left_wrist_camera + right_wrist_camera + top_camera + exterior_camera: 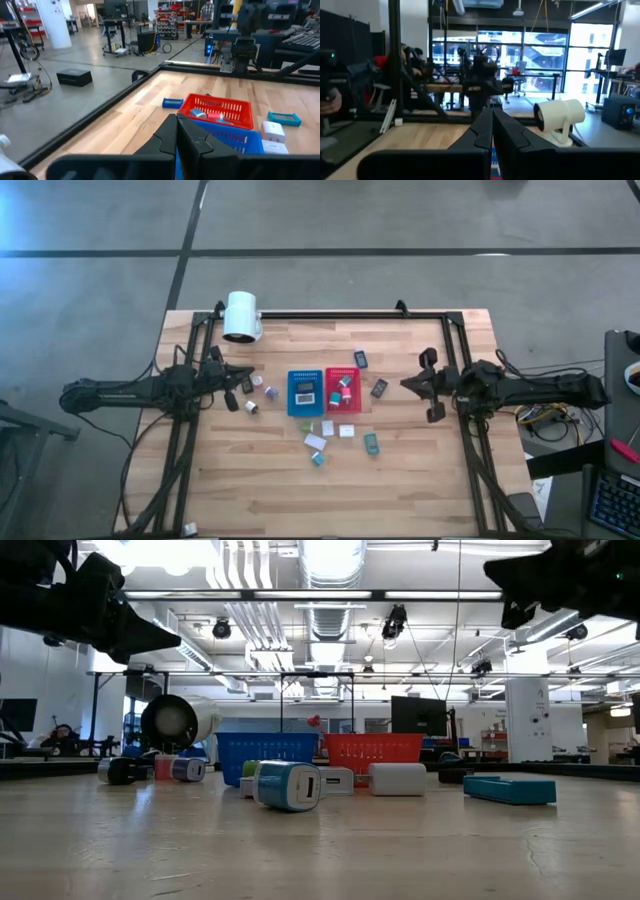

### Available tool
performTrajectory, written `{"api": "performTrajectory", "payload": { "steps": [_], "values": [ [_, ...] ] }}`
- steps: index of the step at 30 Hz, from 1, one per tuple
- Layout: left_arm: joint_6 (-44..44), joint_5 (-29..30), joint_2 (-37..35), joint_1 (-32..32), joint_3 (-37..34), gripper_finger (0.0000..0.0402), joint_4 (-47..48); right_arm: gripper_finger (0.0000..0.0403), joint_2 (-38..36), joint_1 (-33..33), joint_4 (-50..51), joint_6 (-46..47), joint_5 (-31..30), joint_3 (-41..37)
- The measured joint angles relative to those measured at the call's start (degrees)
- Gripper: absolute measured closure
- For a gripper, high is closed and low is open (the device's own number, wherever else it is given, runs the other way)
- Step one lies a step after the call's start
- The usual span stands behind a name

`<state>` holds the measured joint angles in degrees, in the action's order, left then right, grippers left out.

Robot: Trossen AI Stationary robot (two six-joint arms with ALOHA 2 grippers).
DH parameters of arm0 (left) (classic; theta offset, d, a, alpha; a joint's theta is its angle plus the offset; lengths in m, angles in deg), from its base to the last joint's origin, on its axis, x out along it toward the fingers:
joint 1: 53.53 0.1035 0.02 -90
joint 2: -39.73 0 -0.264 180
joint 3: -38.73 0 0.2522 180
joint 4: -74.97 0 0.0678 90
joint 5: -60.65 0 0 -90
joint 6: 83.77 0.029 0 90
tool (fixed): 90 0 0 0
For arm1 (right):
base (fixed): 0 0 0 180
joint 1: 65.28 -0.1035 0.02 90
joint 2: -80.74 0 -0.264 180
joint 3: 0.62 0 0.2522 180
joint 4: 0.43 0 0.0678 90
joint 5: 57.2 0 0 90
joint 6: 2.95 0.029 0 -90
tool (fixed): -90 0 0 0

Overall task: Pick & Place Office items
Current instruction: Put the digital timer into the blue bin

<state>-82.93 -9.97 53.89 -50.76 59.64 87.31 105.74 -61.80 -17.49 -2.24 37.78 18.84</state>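
Between both arms, mid-table: office items (322, 442) scattered near blue tray (302, 393) and red tray (342, 390) | right gripper (408, 385) pressed together, empty, nearest dark block (379, 388) | left gripper (247, 384) closed, empty, beside small blocks (262, 392)

You are working in a large open lab or workshop hall. Its concrete floor (400, 220) is marked with dark lines, and the ceiling carries exposed ducts (330, 570) and strip lights. Beyond the wooden table (260, 480) you can see desks with monitors (418, 715), red storage shelving (170, 20), a white pillar (55, 22), tall windows (520, 55) and loose cables on the floor.
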Motion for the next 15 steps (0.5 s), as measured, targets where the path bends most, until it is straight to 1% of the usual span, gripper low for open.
{"api": "performTrajectory", "payload": {
  "steps": [5,9,10,13,15],
  "values": [
    [0.90,0.04,-0.02,0.00,0.00,0.0392,-0.63,0.0394,-0.66,0.85,0.13,0.84,-0.02,-2.84],
    [1.76,0.64,-0.01,0.00,-0.06,0.0392,-0.78,0.0394,-0.62,3.62,0.18,1.46,0.16,-4.08],
    [2.27,1.02,-0.01,0.00,-0.07,0.0392,-1.12,0.0394,-0.62,4.49,0.14,1.48,0.86,-4.11],
    [2.78,1.62,0.00,0.00,-0.07,0.0392,-1.48,0.0394,-0.62,7.53,0.01,1.84,5.78,-4.08],
    [1.72,1.61,-0.02,0.00,-0.07,0.0392,-1.48,0.0394,-0.62,9.54,0.11,3.09,8.03,-4.08]
  ]
}}
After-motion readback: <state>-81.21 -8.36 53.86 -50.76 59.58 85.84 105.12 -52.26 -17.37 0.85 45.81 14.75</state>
